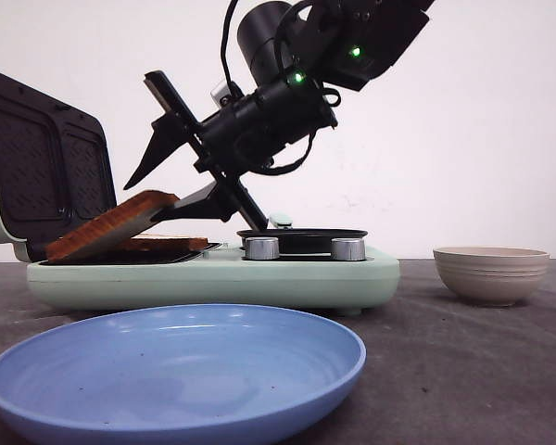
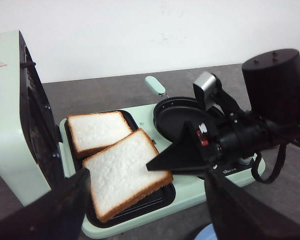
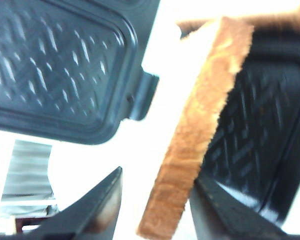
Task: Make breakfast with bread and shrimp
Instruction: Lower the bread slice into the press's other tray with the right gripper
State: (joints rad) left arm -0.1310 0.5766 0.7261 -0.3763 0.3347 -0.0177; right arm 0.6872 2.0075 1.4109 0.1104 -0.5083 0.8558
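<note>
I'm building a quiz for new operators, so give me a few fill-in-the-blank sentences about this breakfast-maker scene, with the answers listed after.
1. The slice between the right gripper's open fingers is tilted, and the other slice lies ____ on the grill plate.
2. The breakfast maker's lid stands ____.
3. The plate nearest the front camera is ____ in colour.
4. On the table, right of the breakfast maker, sits a beige ____.

Missing words: flat; open; blue; bowl
</note>
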